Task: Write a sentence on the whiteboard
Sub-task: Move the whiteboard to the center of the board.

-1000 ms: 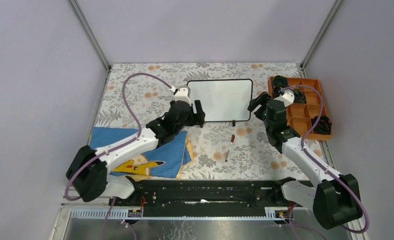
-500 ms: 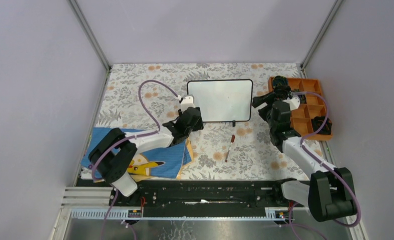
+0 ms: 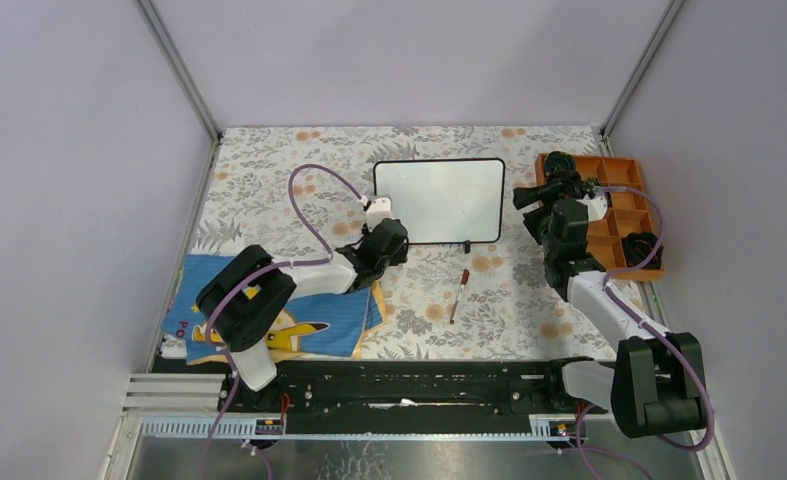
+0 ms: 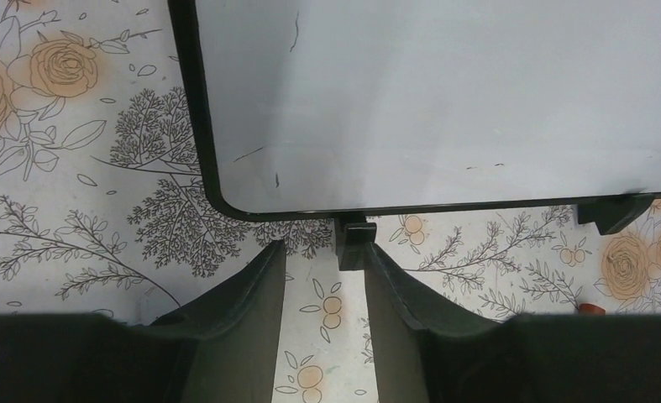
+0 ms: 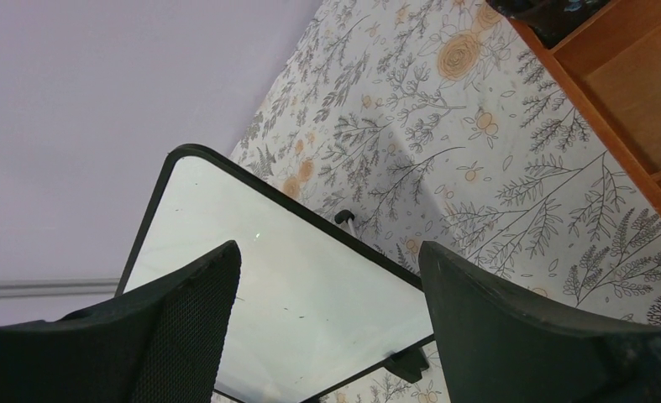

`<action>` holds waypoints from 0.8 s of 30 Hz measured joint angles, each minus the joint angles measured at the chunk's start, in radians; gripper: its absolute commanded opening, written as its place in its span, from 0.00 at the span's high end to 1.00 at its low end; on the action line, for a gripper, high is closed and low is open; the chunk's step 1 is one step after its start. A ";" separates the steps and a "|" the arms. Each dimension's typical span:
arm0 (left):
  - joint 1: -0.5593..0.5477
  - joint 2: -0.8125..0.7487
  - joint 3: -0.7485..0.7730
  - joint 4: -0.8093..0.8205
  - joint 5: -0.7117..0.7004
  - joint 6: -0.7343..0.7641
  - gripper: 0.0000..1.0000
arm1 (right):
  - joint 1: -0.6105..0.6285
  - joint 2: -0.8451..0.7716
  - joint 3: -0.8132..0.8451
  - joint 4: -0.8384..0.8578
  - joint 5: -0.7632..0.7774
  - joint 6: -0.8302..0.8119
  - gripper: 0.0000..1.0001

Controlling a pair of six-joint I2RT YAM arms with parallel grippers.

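Since the whiteboard (image 3: 439, 200) looks light, stiff and slick (thin-framed), its edge seems best to grip; left jaws and right jaws stand apart, empty.

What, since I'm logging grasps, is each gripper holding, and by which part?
Nothing is held. The left gripper, open, sits at a foot of the whiteboard without clamping it; the right gripper is open; the marker lies untouched.
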 measured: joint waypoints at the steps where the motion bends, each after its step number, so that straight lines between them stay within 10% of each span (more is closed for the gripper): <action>1: 0.000 0.003 0.002 0.005 0.000 0.000 0.55 | -0.003 0.000 0.001 -0.003 0.001 0.005 0.18; 24: -0.010 0.094 0.058 0.036 0.004 0.015 0.69 | -0.042 0.167 0.038 0.092 -0.084 0.170 0.20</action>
